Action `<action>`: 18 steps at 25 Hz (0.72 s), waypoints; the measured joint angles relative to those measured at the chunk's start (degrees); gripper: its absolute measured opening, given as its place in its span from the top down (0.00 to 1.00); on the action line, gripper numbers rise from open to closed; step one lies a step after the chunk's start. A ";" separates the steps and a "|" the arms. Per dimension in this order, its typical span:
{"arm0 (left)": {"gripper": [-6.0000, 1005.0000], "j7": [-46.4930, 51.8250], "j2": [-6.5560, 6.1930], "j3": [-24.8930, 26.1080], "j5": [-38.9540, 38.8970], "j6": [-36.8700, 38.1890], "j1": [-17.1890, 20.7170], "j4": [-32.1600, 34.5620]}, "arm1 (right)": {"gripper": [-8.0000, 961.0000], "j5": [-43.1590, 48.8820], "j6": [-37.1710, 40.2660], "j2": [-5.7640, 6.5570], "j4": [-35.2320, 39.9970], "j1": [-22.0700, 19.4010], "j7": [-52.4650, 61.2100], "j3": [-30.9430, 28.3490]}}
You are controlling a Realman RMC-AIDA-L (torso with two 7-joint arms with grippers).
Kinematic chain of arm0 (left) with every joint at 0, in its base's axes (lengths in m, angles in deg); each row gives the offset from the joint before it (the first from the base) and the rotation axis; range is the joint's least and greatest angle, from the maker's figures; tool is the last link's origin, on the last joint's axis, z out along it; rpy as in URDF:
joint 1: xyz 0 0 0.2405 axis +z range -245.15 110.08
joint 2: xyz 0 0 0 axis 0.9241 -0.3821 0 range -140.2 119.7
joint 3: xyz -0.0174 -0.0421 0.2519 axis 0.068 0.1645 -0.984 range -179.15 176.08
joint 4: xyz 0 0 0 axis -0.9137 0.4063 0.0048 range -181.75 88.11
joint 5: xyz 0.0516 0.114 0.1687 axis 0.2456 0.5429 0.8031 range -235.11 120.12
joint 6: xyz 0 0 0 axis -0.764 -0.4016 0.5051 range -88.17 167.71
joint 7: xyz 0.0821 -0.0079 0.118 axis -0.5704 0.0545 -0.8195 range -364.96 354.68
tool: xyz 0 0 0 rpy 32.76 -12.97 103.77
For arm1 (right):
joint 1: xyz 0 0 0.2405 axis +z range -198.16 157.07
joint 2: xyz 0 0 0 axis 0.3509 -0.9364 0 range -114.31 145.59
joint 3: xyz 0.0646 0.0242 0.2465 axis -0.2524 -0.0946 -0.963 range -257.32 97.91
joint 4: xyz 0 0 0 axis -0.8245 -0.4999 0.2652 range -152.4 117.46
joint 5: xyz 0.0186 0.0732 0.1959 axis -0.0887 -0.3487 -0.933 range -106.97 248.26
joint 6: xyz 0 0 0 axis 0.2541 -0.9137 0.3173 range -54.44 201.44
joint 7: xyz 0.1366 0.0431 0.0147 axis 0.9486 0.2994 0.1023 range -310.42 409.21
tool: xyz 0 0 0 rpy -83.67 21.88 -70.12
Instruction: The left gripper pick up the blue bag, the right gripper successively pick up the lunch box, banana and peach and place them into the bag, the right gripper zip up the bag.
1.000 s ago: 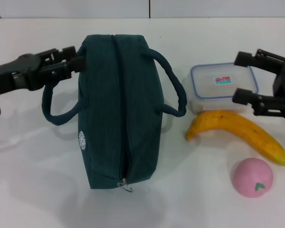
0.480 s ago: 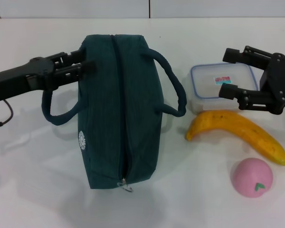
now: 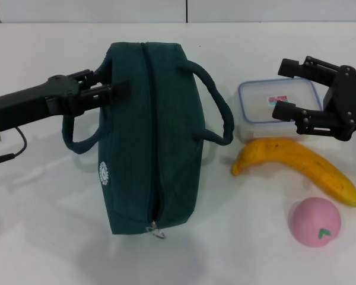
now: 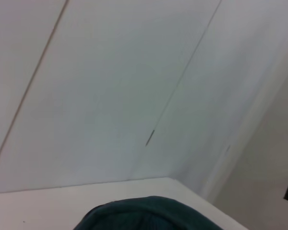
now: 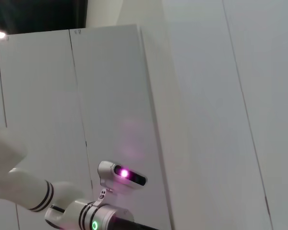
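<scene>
I have the left claw (image 3: pixel 115 89) pushed in against the left flank of the blue bag (image 3: pixel 149 136), right where the near handle (image 3: pixel 71 133) loops out, which I judge is the approach for grabbing that handle or the fabric beside it; I cannot tell whether its fingers have pinched anything yet. The bag lies on the desk (image 3: pixel 41 225) with its zipper (image 3: pixel 151 142) running along the top and appearing fully closed (the pull tab (image 3: pixel 157 231) sits at the near end), so nothing can go in until that is opened. My right claw (image 3: pixel 285 89) hovers spread wide over the lunch box (image 3: pixel 273 107), fingers straddling its right part, not gripping. The banana (image 3: pixel 296 166) lies touching the box's near edge, which may crowd the lower finger. The peach (image 3: pixel 314 221) sits apart, nearer me. The bag's 2nd handle (image 3: pixel 216 107) arches toward the box.
</scene>
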 joint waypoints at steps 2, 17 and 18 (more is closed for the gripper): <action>0.25 -1.46 0.00 0.04 -0.12 -0.22 0.16 0.40 | 0.11 0.00 -0.04 -0.11 -0.01 -0.13 0.29 -0.01; 0.49 -13.01 -0.03 -0.03 0.62 -0.29 1.63 5.27 | 0.11 -1.38 -3.55 -1.59 -2.14 -4.64 0.37 -0.17; 0.52 -13.07 -0.01 -0.03 0.63 -0.34 1.59 5.37 | 0.11 -2.17 -4.19 -1.66 -2.90 -4.93 0.23 -0.17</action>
